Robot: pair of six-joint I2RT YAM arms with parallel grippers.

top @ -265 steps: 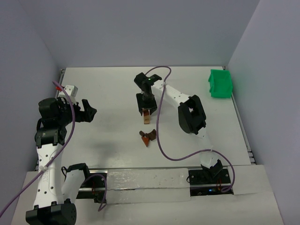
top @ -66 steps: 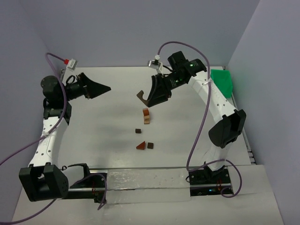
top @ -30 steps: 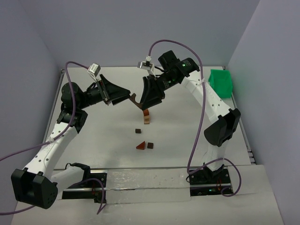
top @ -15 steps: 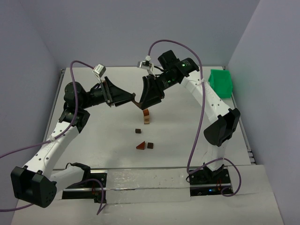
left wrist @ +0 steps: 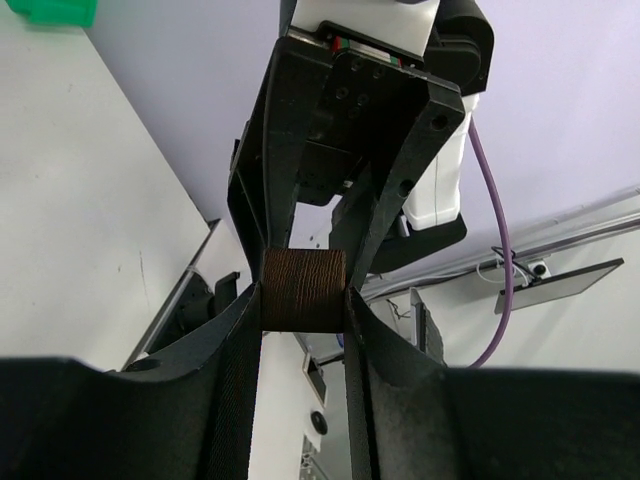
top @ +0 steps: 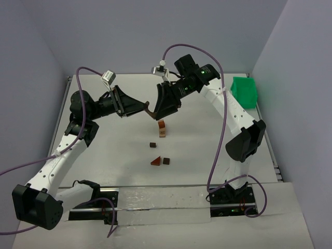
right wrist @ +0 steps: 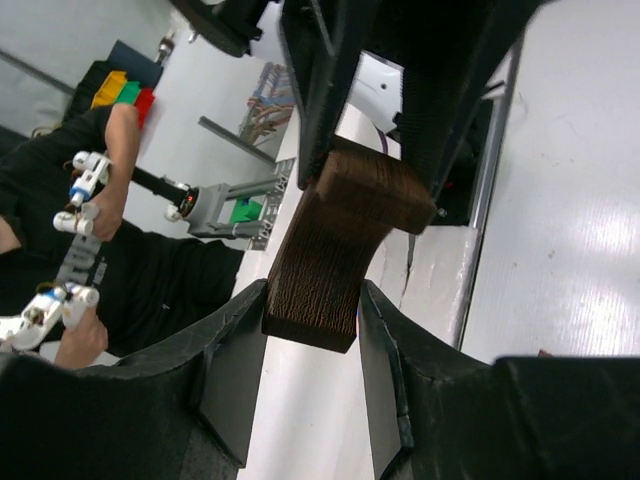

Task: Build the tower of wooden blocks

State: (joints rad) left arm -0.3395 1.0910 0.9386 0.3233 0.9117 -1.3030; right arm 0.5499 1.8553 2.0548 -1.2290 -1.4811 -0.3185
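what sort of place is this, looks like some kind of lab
Probably a robotics lab test cell: a left arm and right arm bolted to a white table boxed in by plain walls, and, in the right wrist view, a person holding a white jointed device.

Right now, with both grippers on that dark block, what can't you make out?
- Top view: the dark block is mostly hidden between the left gripper and right gripper, so its shape is unclear.
- Top view: the wood block tower is too small to count its pieces.
- Left wrist view: only one face of the dark block shows; the tower is out of frame.
- Right wrist view: gripper and block take up much of it; no tower visible.
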